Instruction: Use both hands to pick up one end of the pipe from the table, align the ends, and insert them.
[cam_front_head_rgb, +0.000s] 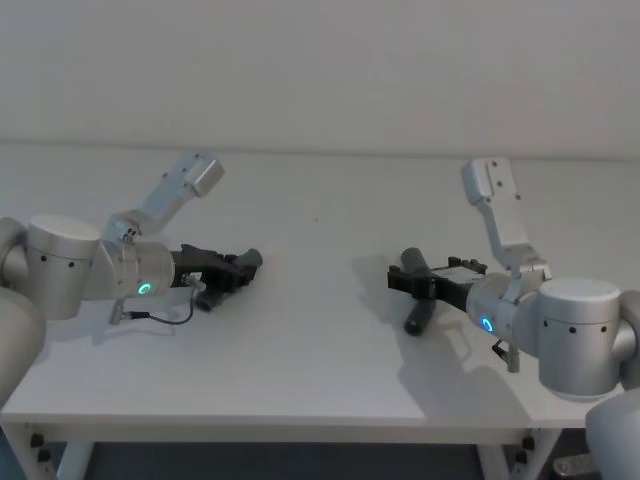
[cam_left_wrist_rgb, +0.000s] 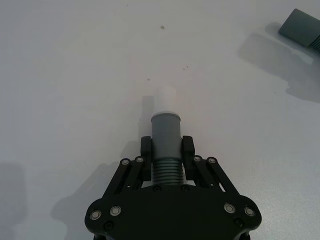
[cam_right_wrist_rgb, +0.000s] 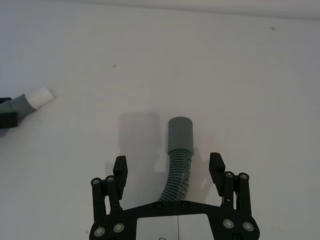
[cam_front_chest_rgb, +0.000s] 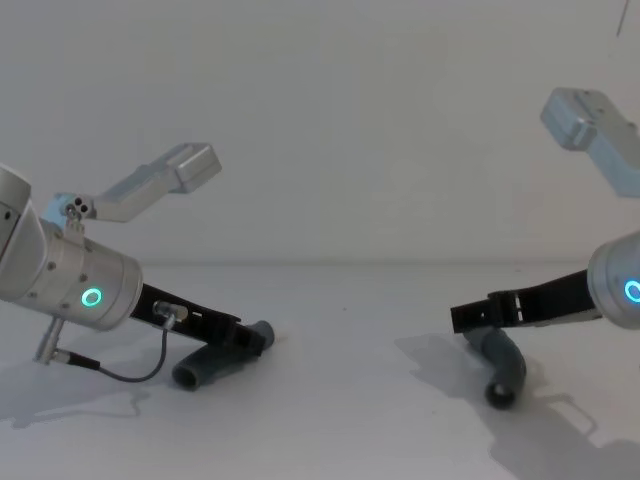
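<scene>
Left tool (cam_left_wrist_rgb: 166, 146), spigot pipe (cam_left_wrist_rgb: 165, 127) axis seemingly rightward

The pipe is in two bent, dark grey ribbed pieces, well apart on the white bench (cam_front_head_rgb: 320, 360). The left piece (cam_left_wrist_rgb: 165, 169) ends in a smooth grey cuff (cam_left_wrist_rgb: 165, 129) tipped with a narrow white spigot (cam_left_wrist_rgb: 164, 99). The left gripper (cam_left_wrist_rgb: 166, 145) is clamped on the rear of that cuff, where the ribs begin. The right piece (cam_right_wrist_rgb: 177, 176) curves to a plain wider cuff (cam_right_wrist_rgb: 180, 134) and lies on the bench between the spread fingers of the right gripper (cam_right_wrist_rgb: 168, 164), which do not touch it.
</scene>
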